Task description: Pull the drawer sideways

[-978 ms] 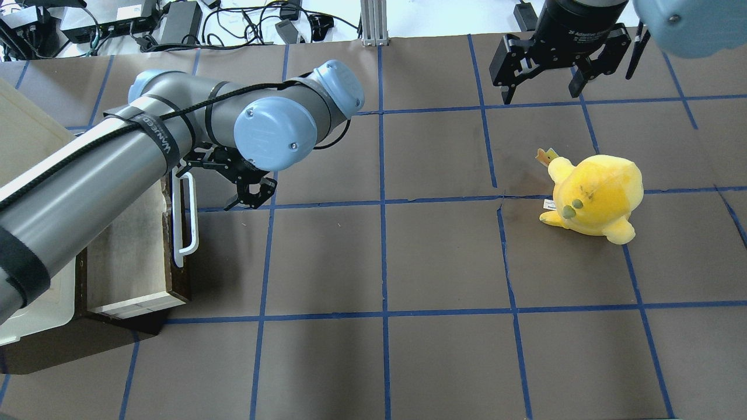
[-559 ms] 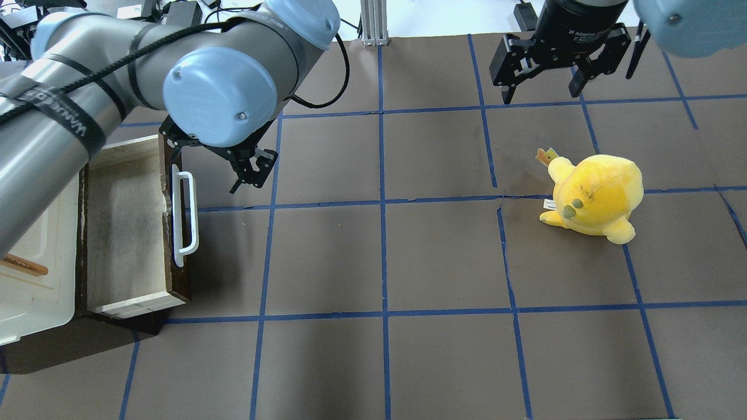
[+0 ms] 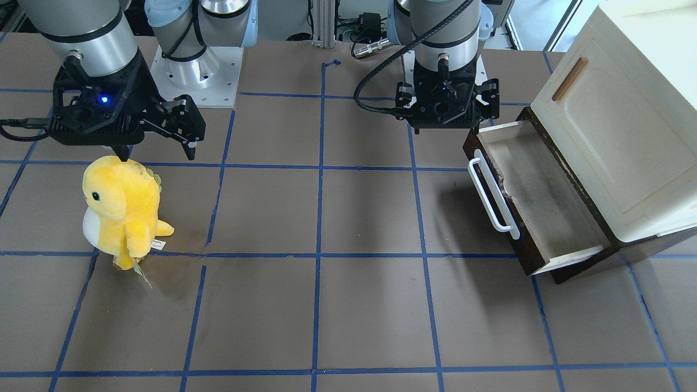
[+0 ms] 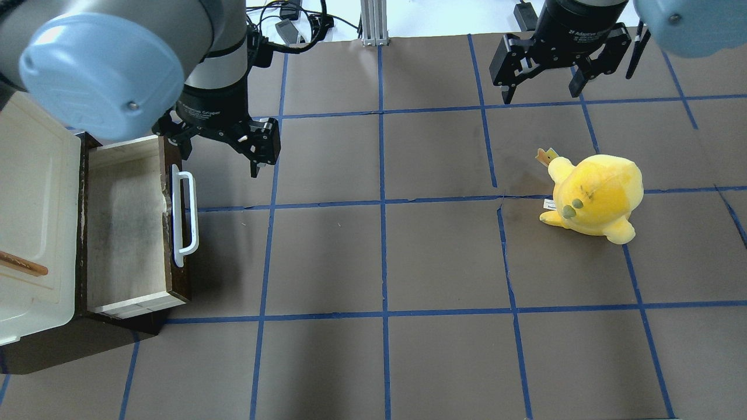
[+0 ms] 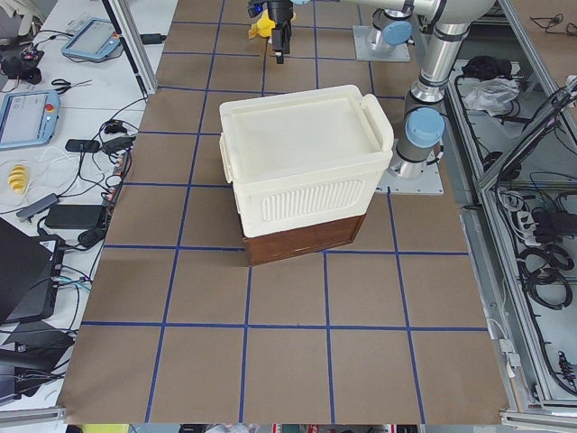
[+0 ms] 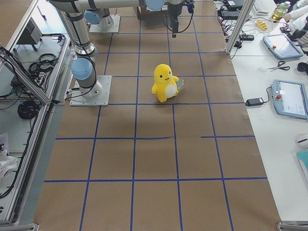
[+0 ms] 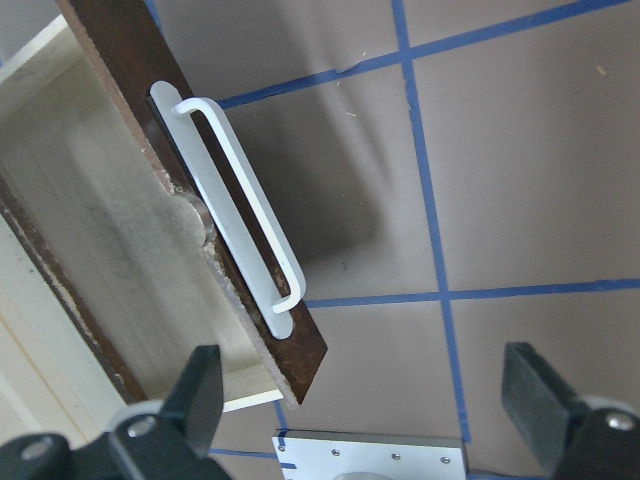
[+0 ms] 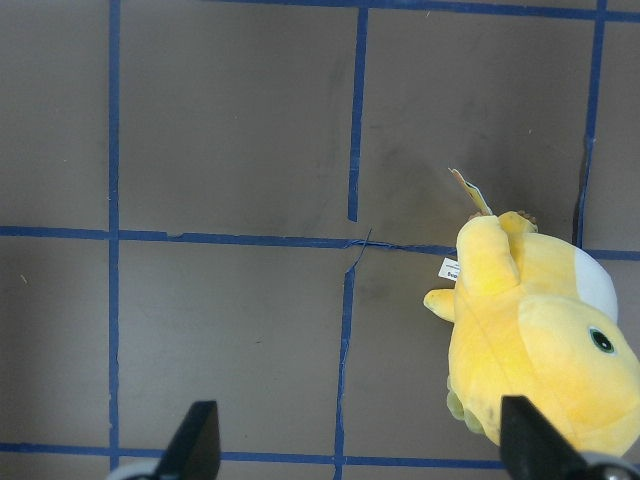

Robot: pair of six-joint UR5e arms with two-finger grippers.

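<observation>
Seen from across the bench (image 3: 370, 218), the surface is brown paper ruled into squares by blue tape. The left hand (image 3: 446, 124) hangs with fingers spread and nothing between them. The drawer (image 3: 544, 204) stands out of the cream cabinet (image 3: 615, 136), its end just beside that hand and its white bar handle (image 3: 493, 190) untouched. The right hand (image 3: 155, 146) is also spread and empty, high above a yellow plush toy (image 3: 122, 209).

From overhead, the handle runs away from the left hand along the drawer's dark front.

From the left end, the cabinet's back hides the drawer, and cables litter a white side table (image 5: 63, 81).

From the right end, the toy stands upright, and a tablet controller (image 6: 290, 98) lies on another side table.

In the left wrist view, the drawer's pale inside and its handle slant ahead of the parted fingertips.

In the right wrist view, bare paper with a ragged seam lies ahead, and the toy sits toward one fingertip.
</observation>
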